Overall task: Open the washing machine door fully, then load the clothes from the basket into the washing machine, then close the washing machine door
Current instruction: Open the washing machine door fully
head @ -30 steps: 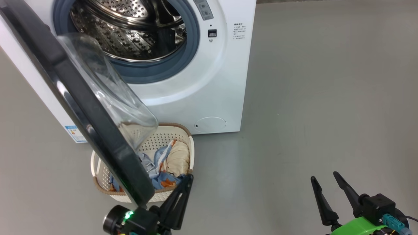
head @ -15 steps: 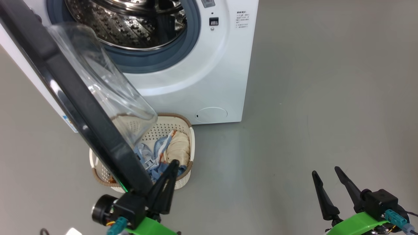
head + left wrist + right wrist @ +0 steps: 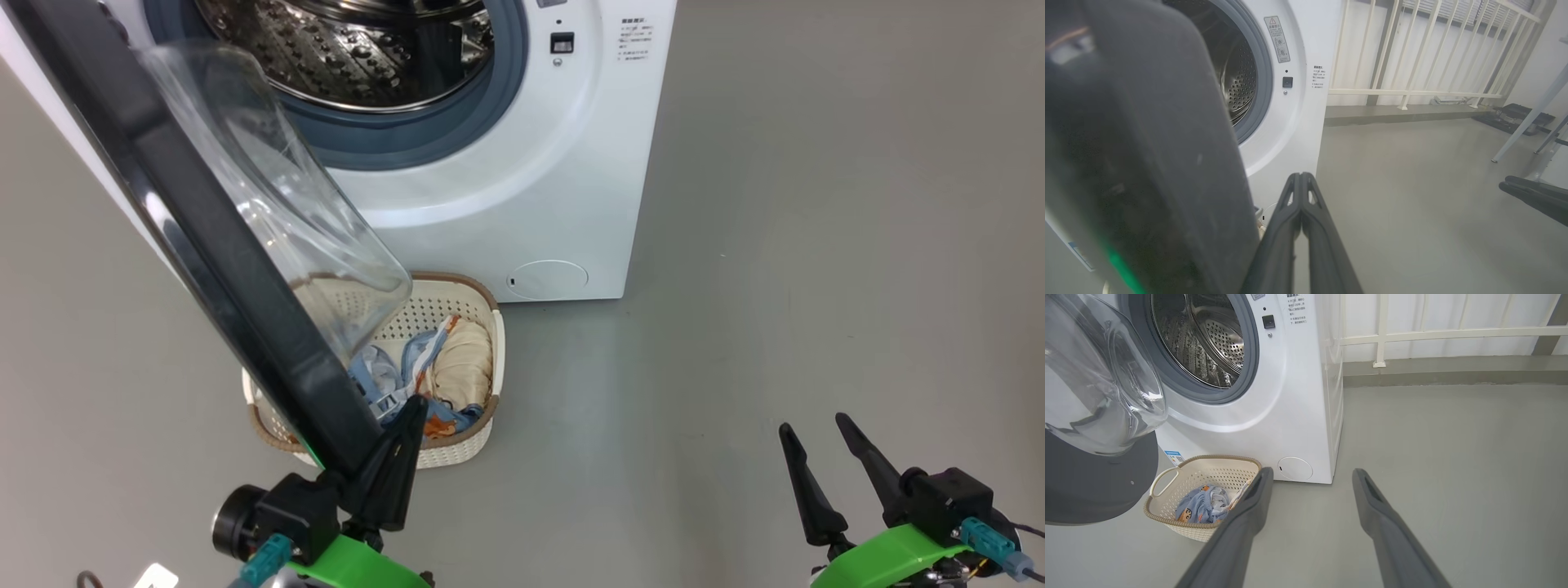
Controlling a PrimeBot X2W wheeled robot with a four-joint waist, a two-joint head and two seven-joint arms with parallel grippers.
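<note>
A bare, lab-like indoor room set up for a laundry trial. A white front-loading washing machine [image 3: 1294, 416] stands alone on a smooth grey floor [image 3: 1453, 465], upper left of the right wrist view. A white railing [image 3: 1412, 53] runs across the top of the left wrist view, with pale slanted metal legs [image 3: 1527, 118] at its right edge.

On the machine [image 3: 531, 196], a warning triangle [image 3: 1272, 20] is shown on a grey sticker [image 3: 1277, 38]. Its black printed lines [image 3: 635, 37] and blue label [image 3: 1175, 457] are too small to be read.
</note>
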